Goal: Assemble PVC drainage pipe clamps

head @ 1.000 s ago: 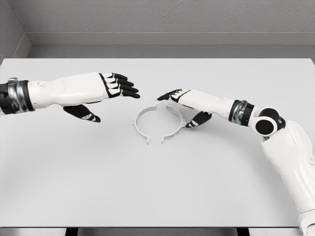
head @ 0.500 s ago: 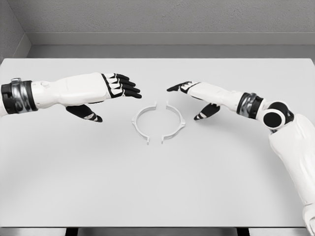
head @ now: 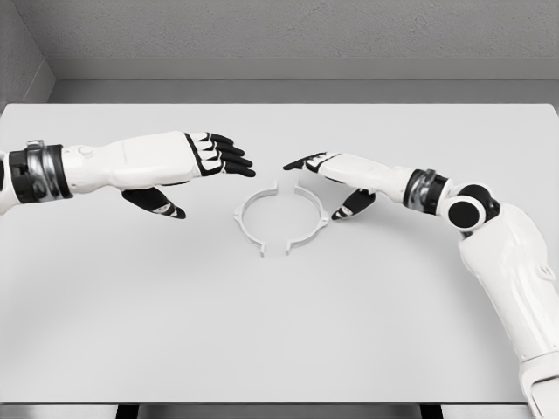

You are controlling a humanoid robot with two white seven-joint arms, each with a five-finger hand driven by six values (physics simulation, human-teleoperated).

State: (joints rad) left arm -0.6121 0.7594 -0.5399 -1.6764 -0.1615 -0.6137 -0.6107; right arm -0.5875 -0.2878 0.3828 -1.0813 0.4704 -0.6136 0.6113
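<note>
We hold our left hand (head: 196, 157) and right hand (head: 336, 173) with fingers spread and gripping nothing — flanking the two clamp halves (head: 281, 217) that lie just below our fingertips on the counter (head: 279, 332), presumably ready to press them together.

Two clamp halves (head: 281, 220), two hands (head: 196, 166), one table (head: 279, 332).

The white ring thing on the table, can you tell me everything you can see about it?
The ring is really two thin pale half-hoops, like plastic, lying flat on the white table. The left half and right half face each other with small gaps at the far and near ends, so they are not joined. Little tabs stick out at the ends. Neither hand seems to touch them.
</note>
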